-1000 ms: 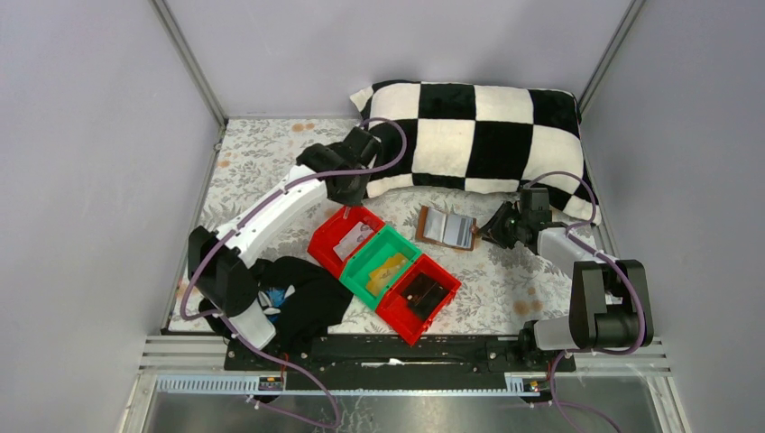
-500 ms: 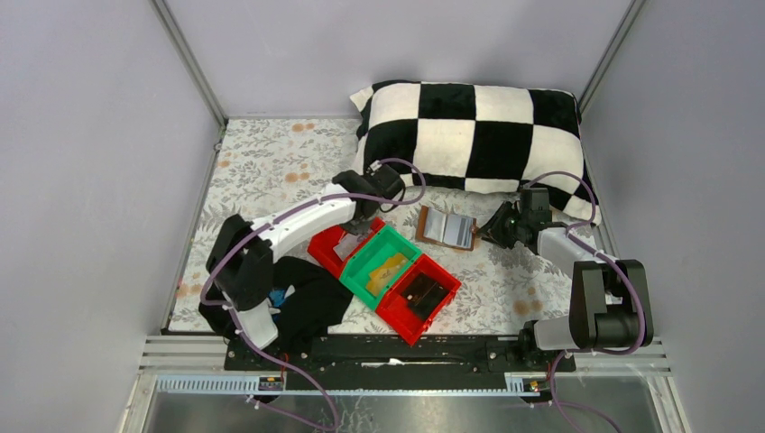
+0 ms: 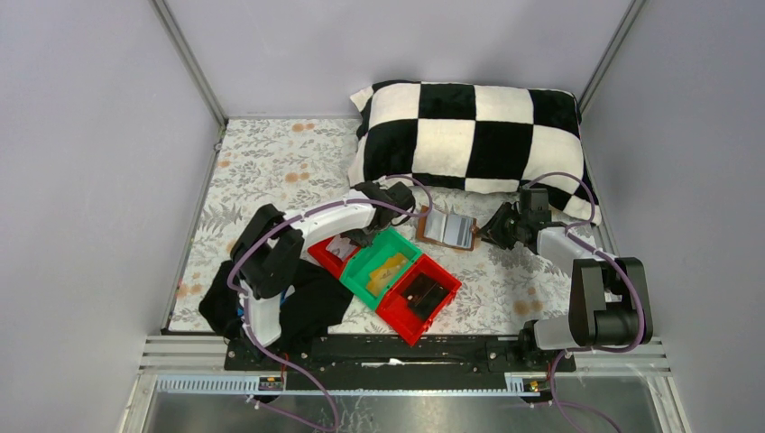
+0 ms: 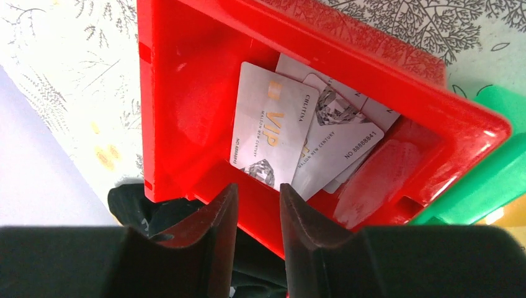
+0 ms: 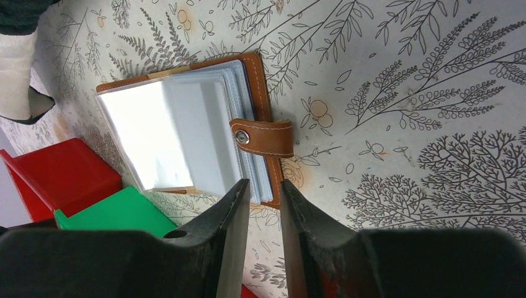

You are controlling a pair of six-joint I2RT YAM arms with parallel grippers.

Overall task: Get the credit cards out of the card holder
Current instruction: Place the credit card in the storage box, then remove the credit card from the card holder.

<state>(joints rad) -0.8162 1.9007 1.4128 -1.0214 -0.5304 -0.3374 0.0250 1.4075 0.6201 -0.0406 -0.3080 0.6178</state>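
Since a sec ago the left arm (image 3: 316, 219) has swung in from the far side by the pillow (image 3: 469, 135) and come down over the red bin (image 4: 186, 93) on the left, its elbow sliding right w/ it. The right arm (image 3: 564, 248) and the card holder (image 5: 192, 133) haven't shifted.

The left gripper (image 4: 255, 202) hangs just above that bin's near wall. Its fingers are a little apart w/ nothing btwn them, so it's open and empty. Just beyond the tips, on the bin floor, lie the credit cards (image 4: 291, 139). There are at least three, pale grey, overlapping in a loose fan. The top one is marked VIP in gold; another has a printed no. along its edge. They're piled around the middle, w/ bare floor toward the green bin (image 4: 490, 180), which touches the red one. In the top view the green bin holds a yellow-tan flat piece (image 3: 388, 268). On its other side a second red bin (image 3: 394, 325) holds a black boxy object (image 3: 424, 290). A black cloth (image 3: 311, 302) is bunched at the first bin's near side.

The right gripper (image 5: 263, 198) sits at the holder's right edge, by the snap tab (image 5: 263, 138). Its fingers are partway apart and the brown edge runs into the gap. Can't tell if they pinch it.

The holder lies open and flat on the floral table cover (image 3: 271, 162), btwn bins and pillow. Its grey-blue panels face up, one glaring w/ light. Can't tell if any cards are left inside.
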